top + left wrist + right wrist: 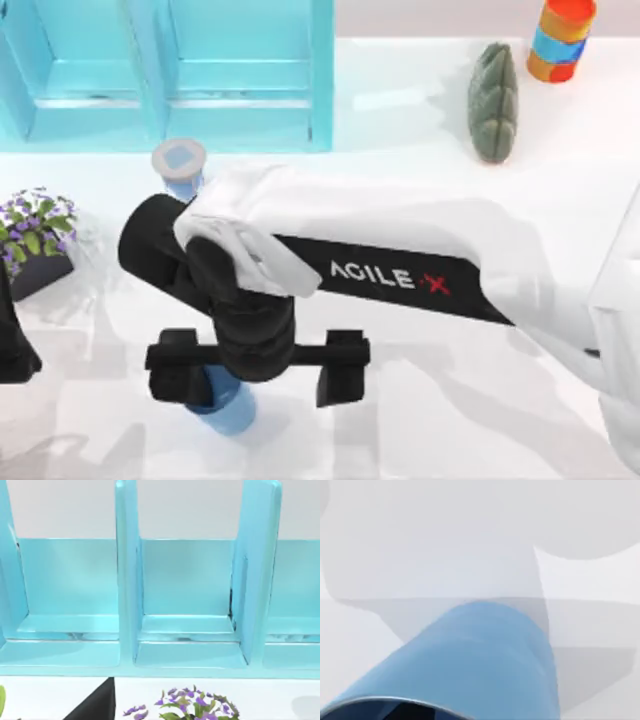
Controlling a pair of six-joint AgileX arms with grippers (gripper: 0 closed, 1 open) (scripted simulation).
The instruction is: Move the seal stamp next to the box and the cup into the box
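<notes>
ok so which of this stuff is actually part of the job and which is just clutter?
Job:
- blue cup
- turquoise box
- right gripper, open over the cup

Clutter:
- striped cylinder
- green ridged object
- potted purple flowers
- grey-capped blue item
- left gripper, idle at the table's left edge

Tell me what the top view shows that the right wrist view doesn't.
Top view, not the wrist: the right gripper with fingers open over the cup, the turquoise box, a potted purple flower, a striped cylinder. Wrist, not the top: the cup's rim seen close. Both: the blue cup on the white table.
</notes>
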